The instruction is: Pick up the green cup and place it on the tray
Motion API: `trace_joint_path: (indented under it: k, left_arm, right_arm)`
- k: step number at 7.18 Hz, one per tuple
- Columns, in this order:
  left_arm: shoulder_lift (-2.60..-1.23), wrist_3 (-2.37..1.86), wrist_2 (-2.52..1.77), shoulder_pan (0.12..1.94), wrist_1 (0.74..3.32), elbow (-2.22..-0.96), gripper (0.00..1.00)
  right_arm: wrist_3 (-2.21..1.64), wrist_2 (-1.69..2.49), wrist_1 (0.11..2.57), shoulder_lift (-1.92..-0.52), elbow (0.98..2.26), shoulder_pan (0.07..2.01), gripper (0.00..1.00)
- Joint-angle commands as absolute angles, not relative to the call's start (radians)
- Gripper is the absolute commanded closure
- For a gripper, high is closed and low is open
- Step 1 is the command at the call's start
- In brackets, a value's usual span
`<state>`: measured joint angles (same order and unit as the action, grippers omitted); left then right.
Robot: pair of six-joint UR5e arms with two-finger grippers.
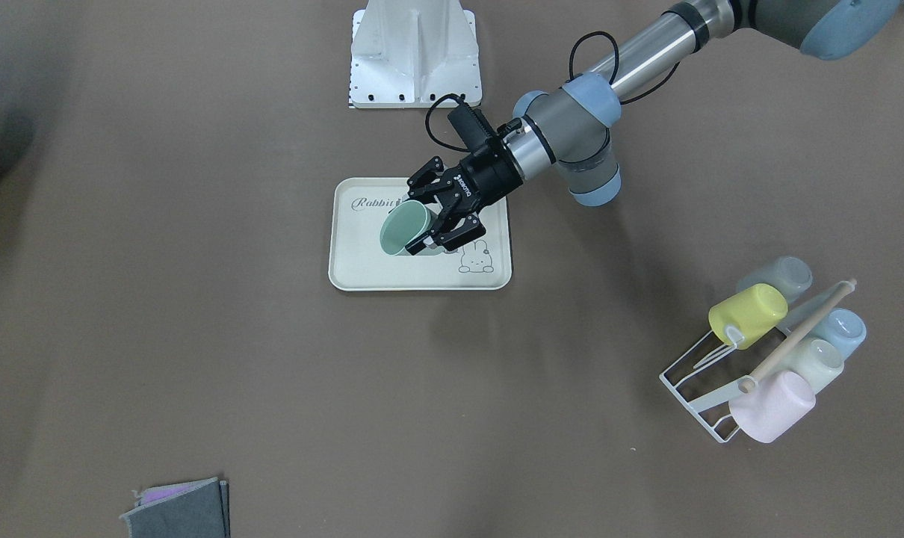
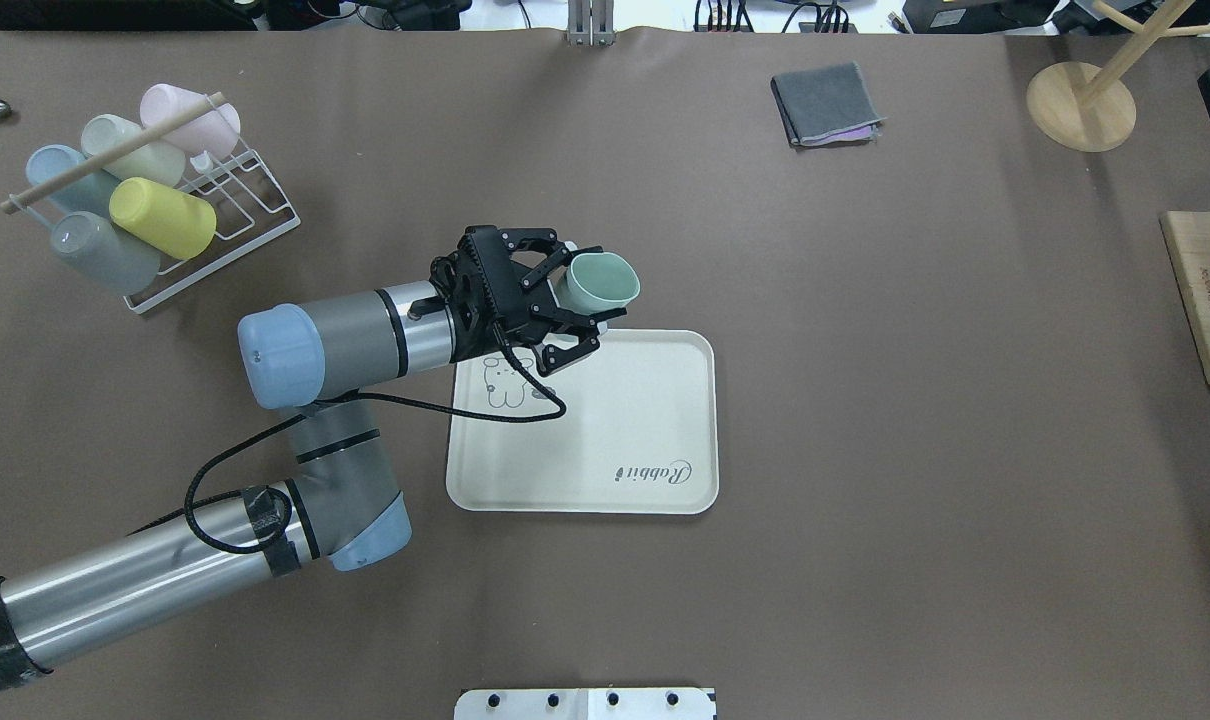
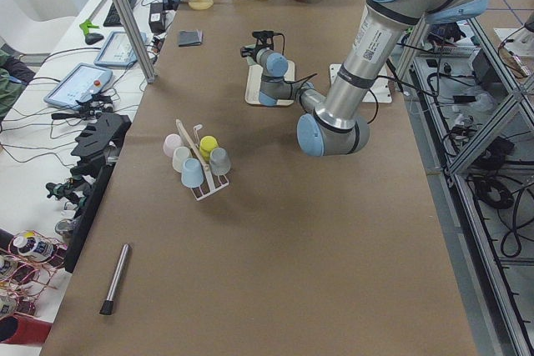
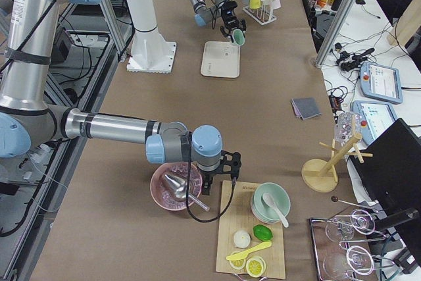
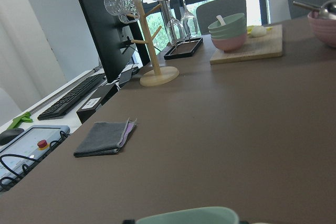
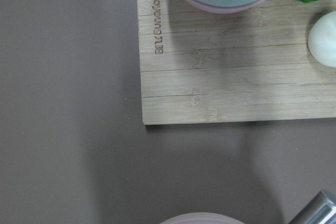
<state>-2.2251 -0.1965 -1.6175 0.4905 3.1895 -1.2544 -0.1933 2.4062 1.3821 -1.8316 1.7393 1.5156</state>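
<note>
The left pincer (image 1: 422, 221) is clamped on the green cup (image 1: 403, 229), which is tipped on its side and hangs above the tray (image 1: 377, 270). I'd say roll the wrist upright first, lower till the base sits flat on the bare middle, then let go.

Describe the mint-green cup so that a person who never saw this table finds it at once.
Find the cream "Rabbit" tray near the middle of the table. Above it the left gripper holds the green cup tipped on its side. It is off the wire rack, where most of the other cups sit.
</note>
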Motion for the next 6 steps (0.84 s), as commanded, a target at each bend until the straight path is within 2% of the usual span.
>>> trace_joint_path:
  k: [1,6]
  left_arm:
    - [-2.214,-0.254,-1.612,0.450,3.310,-1.191,0.68]
    - [-2.210,-0.258,-1.614,0.436,3.347,-1.144,0.67]
  right_arm:
    - [-0.193,2.405,1.382,-1.832,1.740,1.516,0.00]
    - [-0.193,2.408,1.382,-1.832,1.744,1.516,0.00]
